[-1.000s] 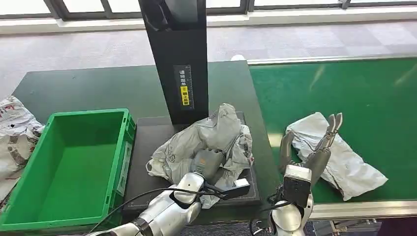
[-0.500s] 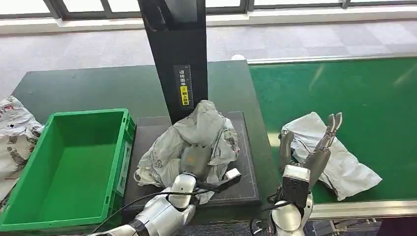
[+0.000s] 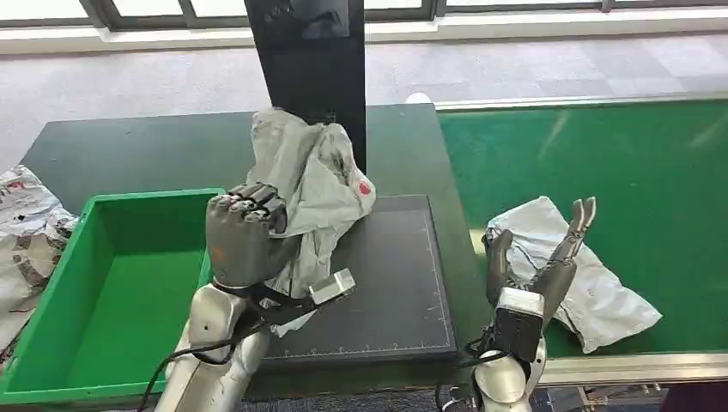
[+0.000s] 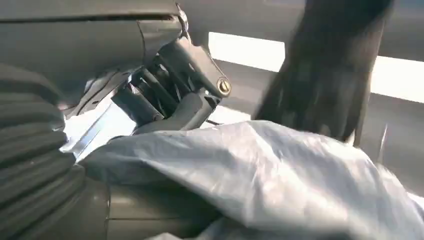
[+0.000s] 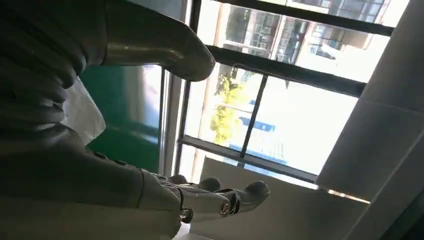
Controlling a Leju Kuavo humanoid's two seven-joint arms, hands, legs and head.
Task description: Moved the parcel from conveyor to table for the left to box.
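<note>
My left hand [image 3: 245,239] grips a crumpled grey parcel bag [image 3: 313,184] and holds it in the air, above the black mat's [image 3: 386,292] left side and beside the green box [image 3: 120,292]. The left wrist view shows the bag's grey plastic [image 4: 270,170] pressed against that hand [image 4: 165,100]. A second white parcel [image 3: 592,283] lies on the green conveyor [image 3: 618,163]. My right hand [image 3: 541,257] is raised upright at the conveyor's near edge, fingers apart and holding nothing, just in front of that parcel; in the right wrist view that hand [image 5: 150,155] points up at windows.
A black upright stand [image 3: 313,77] rises behind the mat on the dark green table [image 3: 146,154]. More printed parcels [image 3: 21,232] lie at the far left, beside the box. The conveyor's metal rim [image 3: 635,365] runs along its near edge.
My left hand has lifted the grey bag off the black mat and swung it up and left toward the green box. The right hand has stayed put; the white parcel has barely shifted.
</note>
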